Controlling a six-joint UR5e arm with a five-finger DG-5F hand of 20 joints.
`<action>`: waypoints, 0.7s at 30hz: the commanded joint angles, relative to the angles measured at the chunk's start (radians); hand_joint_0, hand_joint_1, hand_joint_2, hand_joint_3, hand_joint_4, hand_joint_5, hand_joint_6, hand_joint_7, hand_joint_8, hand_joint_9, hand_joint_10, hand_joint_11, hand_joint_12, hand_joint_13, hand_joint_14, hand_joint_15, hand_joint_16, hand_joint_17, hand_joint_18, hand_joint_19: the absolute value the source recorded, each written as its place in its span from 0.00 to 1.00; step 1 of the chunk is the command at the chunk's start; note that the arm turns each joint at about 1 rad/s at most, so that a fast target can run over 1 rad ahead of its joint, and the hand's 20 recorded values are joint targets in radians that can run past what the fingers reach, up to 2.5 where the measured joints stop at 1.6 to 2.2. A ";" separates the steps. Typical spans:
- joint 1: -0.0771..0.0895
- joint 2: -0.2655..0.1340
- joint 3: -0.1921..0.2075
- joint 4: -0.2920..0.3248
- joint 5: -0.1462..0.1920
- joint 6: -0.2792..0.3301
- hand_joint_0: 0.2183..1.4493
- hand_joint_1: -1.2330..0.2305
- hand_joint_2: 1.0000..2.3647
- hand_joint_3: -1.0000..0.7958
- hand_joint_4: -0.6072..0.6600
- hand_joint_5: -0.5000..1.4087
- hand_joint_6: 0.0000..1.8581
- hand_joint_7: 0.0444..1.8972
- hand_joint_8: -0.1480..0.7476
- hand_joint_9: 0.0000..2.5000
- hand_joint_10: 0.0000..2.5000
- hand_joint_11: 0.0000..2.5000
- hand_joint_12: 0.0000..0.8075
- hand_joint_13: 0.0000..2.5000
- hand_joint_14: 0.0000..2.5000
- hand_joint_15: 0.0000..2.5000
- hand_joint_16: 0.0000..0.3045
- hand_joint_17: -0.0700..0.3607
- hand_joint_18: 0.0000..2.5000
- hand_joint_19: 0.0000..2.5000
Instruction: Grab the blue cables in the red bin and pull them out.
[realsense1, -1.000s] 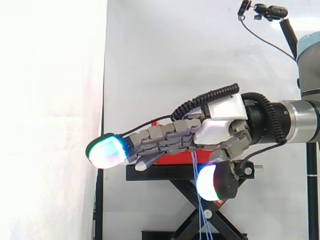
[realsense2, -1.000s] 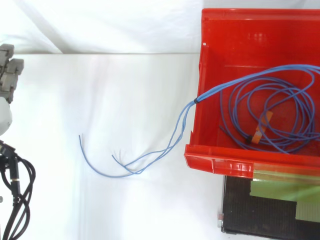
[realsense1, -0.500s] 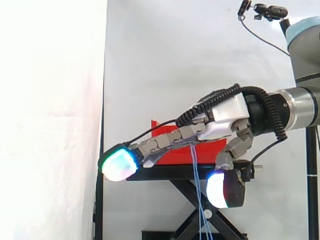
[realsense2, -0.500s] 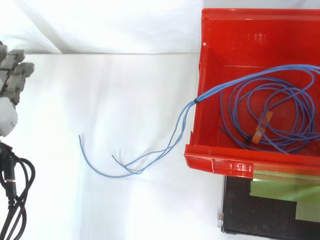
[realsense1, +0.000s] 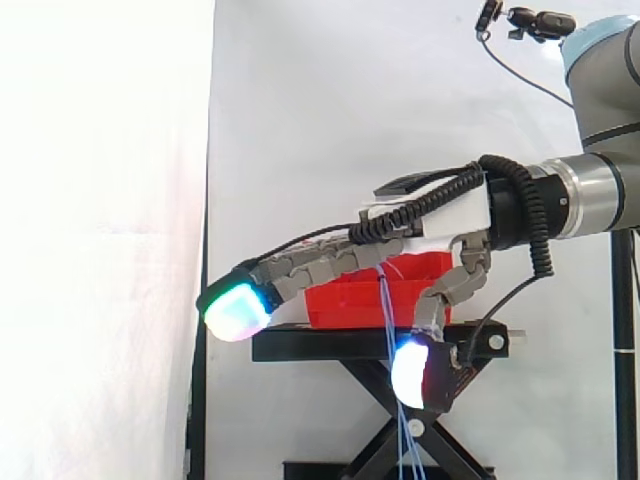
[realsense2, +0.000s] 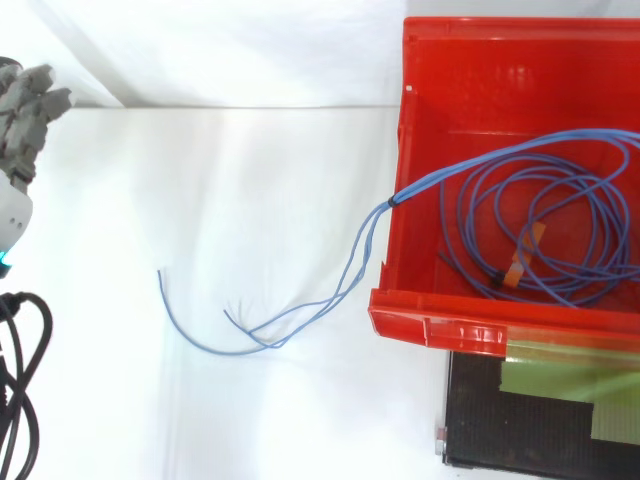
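The red bin (realsense2: 480, 320) stands at the right of the top view with coiled blue cables (realsense2: 540, 215) inside. Their loose ends (realsense2: 300, 315) hang over the bin's left wall and trail across the white surface. In the side view the bin (realsense1: 350, 300) sits on a black stand, and the cables (realsense1: 390, 370) hang down in front of it. My hand (realsense1: 440, 215) hovers level with the bin, fingers stretched left and slightly downward, thumb pointing down, holding nothing. In the top view the hand (realsense2: 25, 100) is at the far left edge, well away from the cables.
A black scissor stand (realsense1: 370, 345) carries the bin. A black plate with green tape (realsense2: 545, 410) lies below the bin in the top view. A white curtain hangs behind. A camera on a stalk (realsense1: 540, 22) stands at the upper right.
The hand has turned, its wrist lifting and its fingers now sloping down to the left. In the top view it has shifted upward along the left edge. The cables have not moved.
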 joint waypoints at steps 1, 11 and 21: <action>-0.002 0.000 0.001 -0.006 0.001 -0.079 0.48 0.31 0.00 0.00 0.64 0.37 0.00 0.08 0.41 0.02 0.00 0.06 0.40 0.00 0.00 0.14 0.15 0.40 0.00 0.21; -0.018 -0.002 -0.001 -0.023 -0.008 -0.060 0.48 0.29 0.00 0.00 0.65 0.42 0.00 0.07 0.42 0.04 0.00 0.04 0.40 0.00 0.00 0.13 0.15 0.40 0.00 0.20; -0.022 -0.002 -0.080 0.064 -0.025 -0.045 0.48 0.29 0.00 0.00 0.65 0.42 0.00 0.07 0.42 0.04 0.00 0.05 0.40 0.00 0.00 0.13 0.15 0.40 0.00 0.20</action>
